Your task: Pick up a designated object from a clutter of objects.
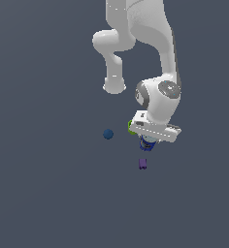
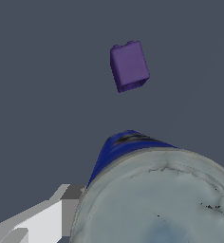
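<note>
White arm [image 1: 155,43] descending from above, wrist over the clutter. Gripper [image 1: 148,143] low around blue can [image 1: 147,142] (mostly hidden, finger state unclear). Sliver of green cup [image 1: 130,127] at the hand's edge, exterior view's left. Dark-blue ball [image 1: 108,134] apart, further left. Purple block [image 1: 142,164] just below the can. Plain grey floor [image 1: 48,193].

A flat dark grey floor [image 1: 48,193] carries a dark-blue ball [image 1: 108,134] and purple block [image 1: 142,164].
</note>
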`<state>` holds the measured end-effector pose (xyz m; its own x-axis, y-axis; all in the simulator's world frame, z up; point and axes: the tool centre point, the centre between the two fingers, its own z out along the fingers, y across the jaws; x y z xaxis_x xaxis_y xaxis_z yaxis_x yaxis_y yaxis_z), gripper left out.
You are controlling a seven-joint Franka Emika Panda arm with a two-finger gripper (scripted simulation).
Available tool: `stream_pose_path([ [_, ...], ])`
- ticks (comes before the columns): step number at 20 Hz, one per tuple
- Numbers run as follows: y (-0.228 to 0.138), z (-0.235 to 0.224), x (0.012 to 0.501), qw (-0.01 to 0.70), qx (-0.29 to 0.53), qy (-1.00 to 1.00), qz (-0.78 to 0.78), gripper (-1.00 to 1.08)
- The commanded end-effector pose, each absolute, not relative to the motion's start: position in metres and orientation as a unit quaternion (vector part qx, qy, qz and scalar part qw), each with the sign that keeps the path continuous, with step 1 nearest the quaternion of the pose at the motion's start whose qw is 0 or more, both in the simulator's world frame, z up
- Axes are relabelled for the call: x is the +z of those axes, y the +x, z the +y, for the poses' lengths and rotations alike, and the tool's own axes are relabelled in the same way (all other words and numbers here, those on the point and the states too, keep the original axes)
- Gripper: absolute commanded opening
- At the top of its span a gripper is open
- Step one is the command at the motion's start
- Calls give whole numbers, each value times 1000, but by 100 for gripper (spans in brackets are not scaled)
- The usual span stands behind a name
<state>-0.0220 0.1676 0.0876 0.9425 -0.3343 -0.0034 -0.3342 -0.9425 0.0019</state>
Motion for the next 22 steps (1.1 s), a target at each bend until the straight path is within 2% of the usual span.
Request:
stream_pose_path([
  [1, -23, 162, 99, 0, 0, 985, -170, -100],
  [9, -39, 132, 145, 0, 0, 985, -170, -100],
  [22, -73, 62, 254, -2, 0, 985, -170, -100],
])
